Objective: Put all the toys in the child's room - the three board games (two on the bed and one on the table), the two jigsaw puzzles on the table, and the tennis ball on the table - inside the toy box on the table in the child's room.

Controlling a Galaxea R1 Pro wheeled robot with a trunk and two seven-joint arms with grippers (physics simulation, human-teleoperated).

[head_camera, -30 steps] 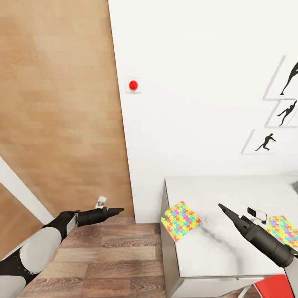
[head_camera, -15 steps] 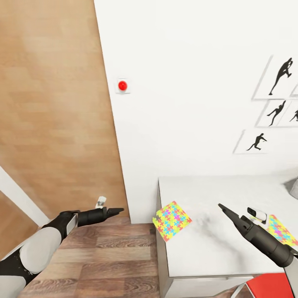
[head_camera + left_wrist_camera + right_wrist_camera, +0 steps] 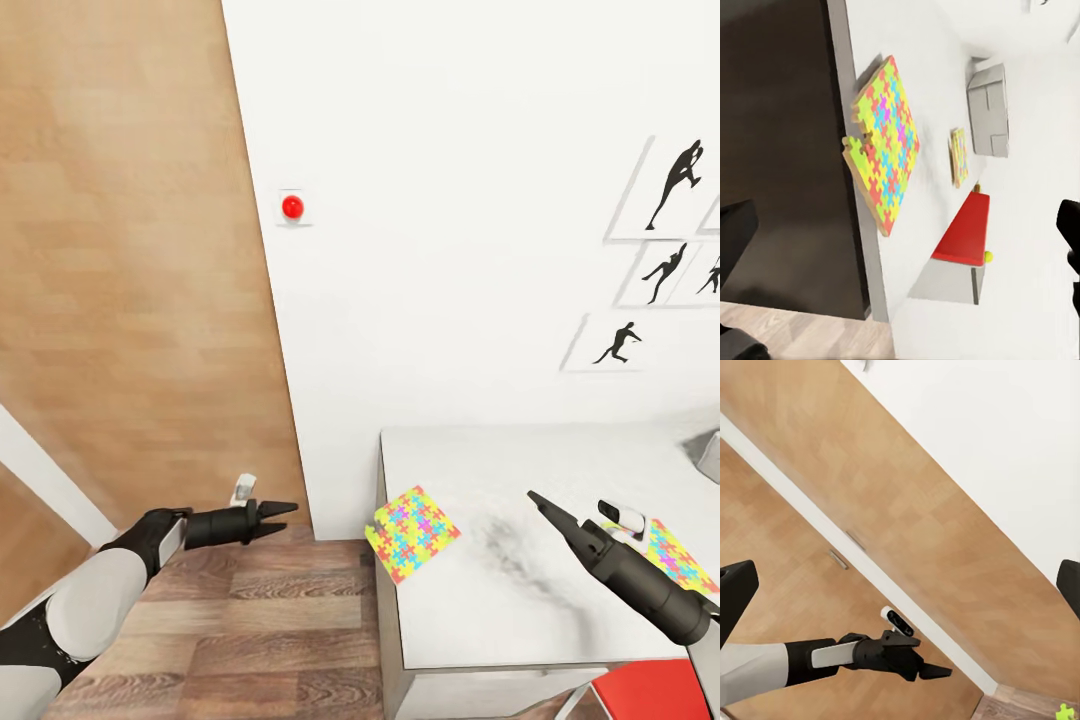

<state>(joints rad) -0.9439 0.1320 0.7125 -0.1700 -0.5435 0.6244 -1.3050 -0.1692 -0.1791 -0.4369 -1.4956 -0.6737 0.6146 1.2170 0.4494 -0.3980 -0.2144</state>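
**Head view: robot at the table's end, nothing picked up yet**

Head view has the table [image 3: 520,620] filling the lower right of the frame, with one puzzle [image 3: 411,519] lying at its near left corner, a corner of it just over the edge. A second puzzle [image 3: 676,553] lies at the right edge of the frame, partly behind the right arm. The grey shape cut off at the right edge, mid-height, may be the toy box [image 3: 706,447]; the left wrist view shows a grey box [image 3: 988,109] at the far end of the table top, past both puzzles.

The left gripper [image 3: 281,509] hangs over the floor at lower left, fingers opened apart and holding nothing. The right gripper [image 3: 537,500] hovers above the table between the two puzzles; in its own wrist view the fingers stand wide apart at the frame's edges, empty.

My guess is the approach is ending and the first pick comes next. The near puzzle is flat and thin, so the overhanging corner looks the easiest place to pinch it.
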